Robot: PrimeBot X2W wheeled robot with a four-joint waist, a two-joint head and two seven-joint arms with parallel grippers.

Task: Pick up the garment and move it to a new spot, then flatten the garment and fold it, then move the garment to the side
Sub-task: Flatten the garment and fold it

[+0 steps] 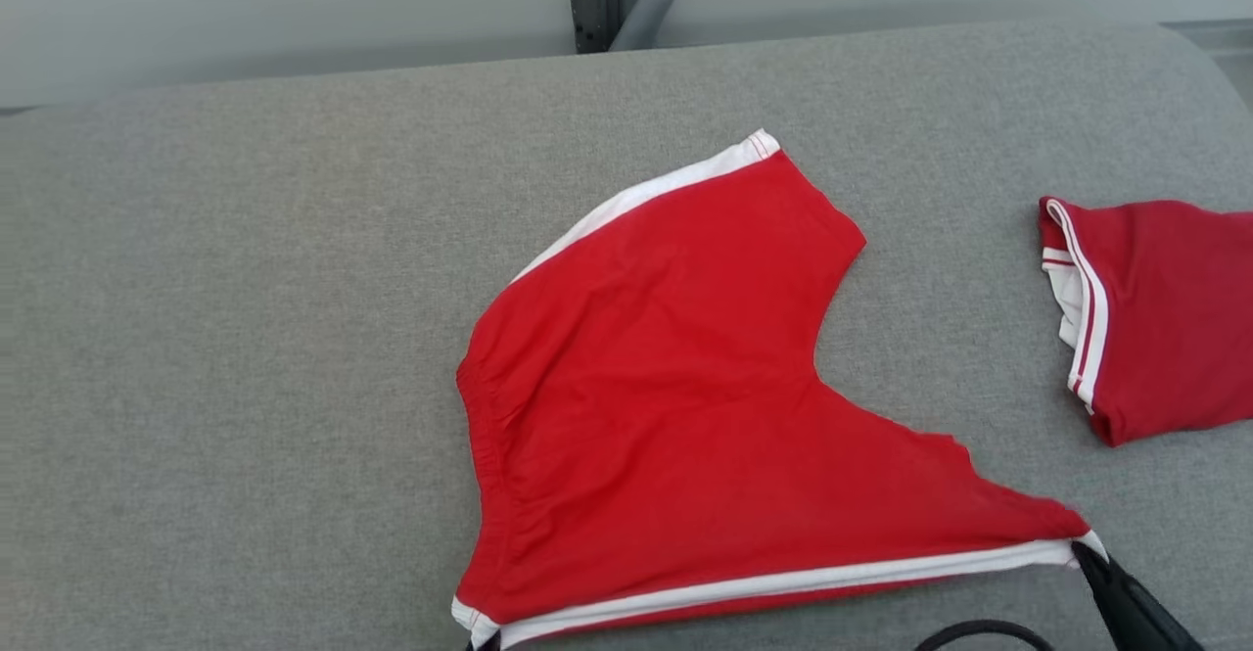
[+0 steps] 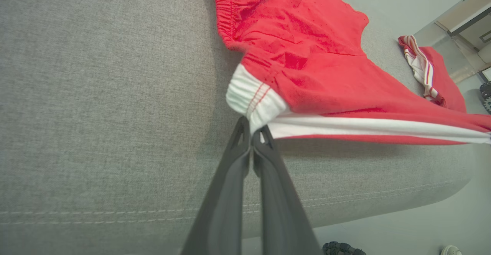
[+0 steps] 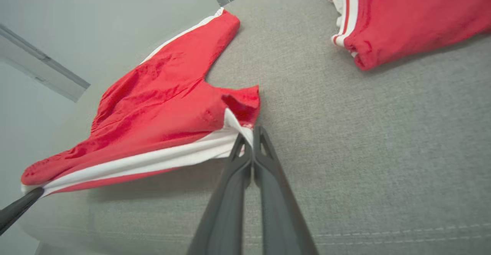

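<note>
Left gripper [image 2: 252,132] is pinched tight on the white elastic corner of the red shorts [image 2: 307,55] at the waistband end, fingers pressed together with the cloth bunched right at the tips. Right gripper [image 3: 253,134] is doing the same at the other end — clamped on the corner of the leg hem where the white side stripe runs out. So the shorts are strung between the two along that stripe, near the front edge of the grey upholstered cushion [image 1: 245,338]. That near edge looks lifted a bit, with a shadow under it in both wrist views. Rest of the shorts lie spread on the cushion, far leg pointing up and away in the head view, waistband toward the robot's left. Off to the right, well apart from the shorts, sits a second red garment [image 1: 1155,308] with white trim — partly cut off by the edge of the view.
</note>
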